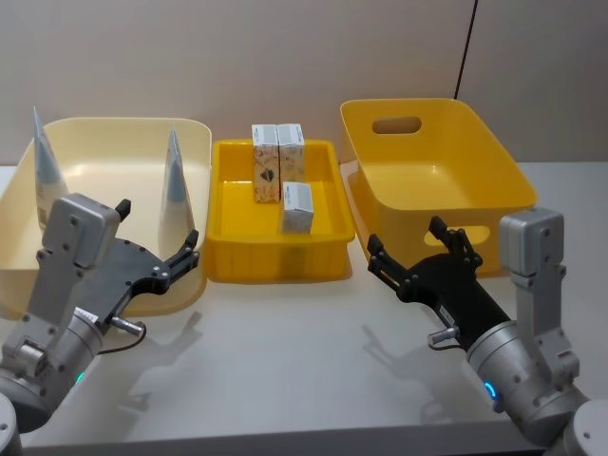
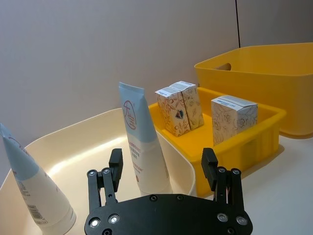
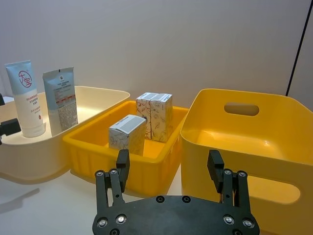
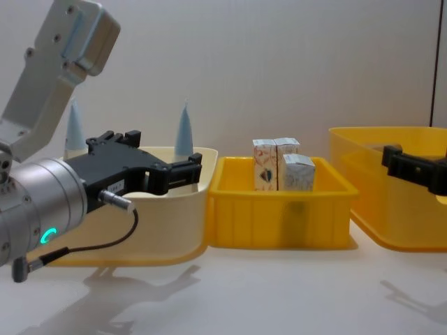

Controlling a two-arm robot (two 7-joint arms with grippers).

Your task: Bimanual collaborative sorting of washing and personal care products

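Now the left claw hangs over the bench, just in front of the cream bin. It is spread wide and holds nothing. Two tubes stand in that bin, fat end down and thin end up, so their long way runs straight up. One tube is right ahead of the left claw, and the other is off to its left. The right claw is spread wide too, and empty, low in front of the yellow bin, which has nothing in it. Three boxes stand up in the tray between the two bins. Two sit side by side at the back, touching, and one stands alone nearer the front. That lone box lies ahead and to the left of the right claw. I think the right claw is a bit closer to it than the left claw is. To grab it, the claw would need to go up over the tray wall and come down from above.
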